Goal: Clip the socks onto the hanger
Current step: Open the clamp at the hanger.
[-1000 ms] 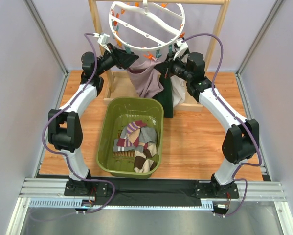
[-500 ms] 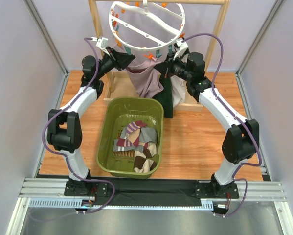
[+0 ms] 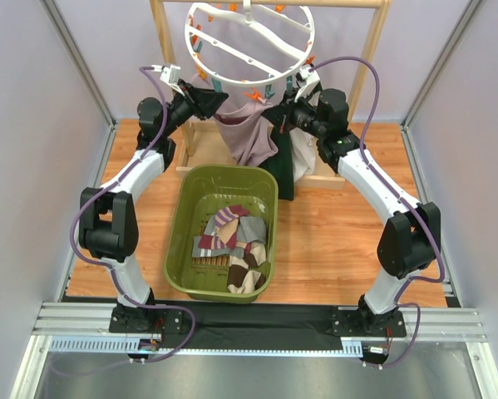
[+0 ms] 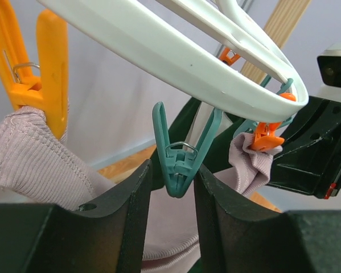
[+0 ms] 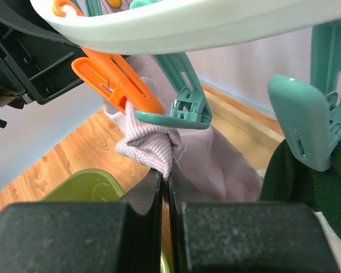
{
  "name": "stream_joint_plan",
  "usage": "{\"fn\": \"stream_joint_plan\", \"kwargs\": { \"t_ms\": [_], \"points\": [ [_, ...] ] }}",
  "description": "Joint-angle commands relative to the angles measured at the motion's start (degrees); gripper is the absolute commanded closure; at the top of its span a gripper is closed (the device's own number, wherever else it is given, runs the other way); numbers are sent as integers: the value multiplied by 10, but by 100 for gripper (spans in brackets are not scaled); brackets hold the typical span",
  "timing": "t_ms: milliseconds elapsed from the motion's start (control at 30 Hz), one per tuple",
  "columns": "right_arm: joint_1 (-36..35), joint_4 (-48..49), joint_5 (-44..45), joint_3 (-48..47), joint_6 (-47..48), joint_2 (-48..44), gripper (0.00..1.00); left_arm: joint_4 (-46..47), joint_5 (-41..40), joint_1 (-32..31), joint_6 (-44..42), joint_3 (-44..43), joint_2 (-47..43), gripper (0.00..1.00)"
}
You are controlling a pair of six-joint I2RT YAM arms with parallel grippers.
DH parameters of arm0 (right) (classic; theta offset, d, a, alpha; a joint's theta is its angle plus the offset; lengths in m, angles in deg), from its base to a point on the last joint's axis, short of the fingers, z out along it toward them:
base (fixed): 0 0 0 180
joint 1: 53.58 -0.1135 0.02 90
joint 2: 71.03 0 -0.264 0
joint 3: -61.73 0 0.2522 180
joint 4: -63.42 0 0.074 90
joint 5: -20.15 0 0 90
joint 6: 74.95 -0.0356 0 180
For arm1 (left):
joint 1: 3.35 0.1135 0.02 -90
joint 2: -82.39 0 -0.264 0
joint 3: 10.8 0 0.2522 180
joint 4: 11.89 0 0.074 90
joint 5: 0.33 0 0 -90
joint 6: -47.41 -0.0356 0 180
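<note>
L gripper [image 4: 171, 170]: fingers sit either side of a teal clip [image 4: 179, 162] hanging under the white hanger [image 4: 176, 60] ring. Still part open, so not clamped on the clip yet.

R gripper [image 5: 165, 179]: fingers pressed together, pinching a bunched edge of the lilac sock [image 5: 150, 145]. Bunch sits right under a second teal clip [image 5: 179, 105]; can't tell if that clip bites it. Orange clip [image 5: 116, 79] just beside.

Dark green sock [image 5: 307, 176] hangs clipped to my R.

Hanger hangs from wooden rack [image 3: 160, 41]. Other socks [image 3: 230, 241] piled in olive basket [image 3: 178, 233], mid-table btwn my arms.
</note>
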Motion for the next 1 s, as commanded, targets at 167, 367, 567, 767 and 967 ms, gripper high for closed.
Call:
{"fn": "stream_joint_plan", "kwargs": {
  "t_ms": [167,367,567,767,967],
  "points": [
    [3,7,-10,-32,-6,3,100,57,11,-2,4,-23,-11,60],
    [1,5,-8,-36,-5,3,100,89,17,-2,20,-19,-12,63],
    [2,0,-9,-37,0,4,100,169,66,7,53,-21,4,55],
    [2,2,-16,-37,-1,4,100,297,166,37,211,-90,75,42],
    [2,3,-16,-37,-2,4,100,360,198,40,283,-146,119,51]
  ]
}}
